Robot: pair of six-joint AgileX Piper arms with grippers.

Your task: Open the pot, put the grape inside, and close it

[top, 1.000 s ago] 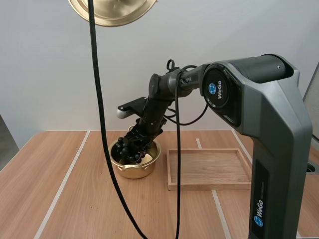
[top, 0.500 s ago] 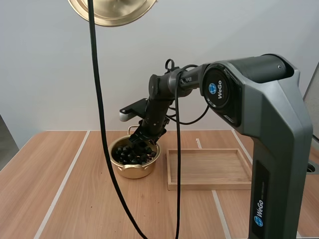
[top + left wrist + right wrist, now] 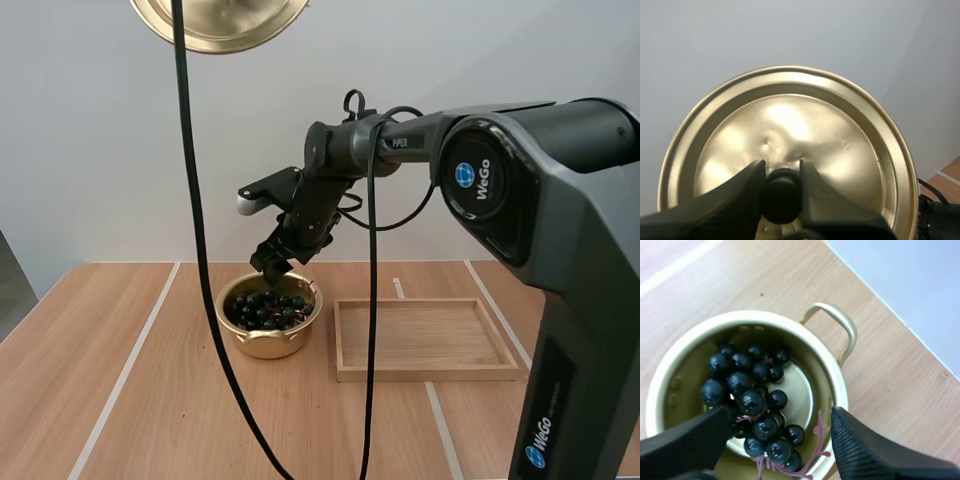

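The grapes (image 3: 752, 407) lie in the pot (image 3: 268, 343) near the tabletop's (image 3: 150, 400) far edge, the open right end effector (image 3: 780, 417) above them. The left end effector (image 3: 781, 170), clamping the lid (image 3: 840, 130) by its knob (image 3: 781, 200), should lower it level and centred.

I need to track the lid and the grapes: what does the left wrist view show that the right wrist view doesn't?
Only the left wrist view: the round golden metal lid, its black knob pinched between the left jaws. Only the right wrist view: the golden metal pot holding the bunch of dark grapes, with the right jaws open above it. Both: a bit of the light wooden table.
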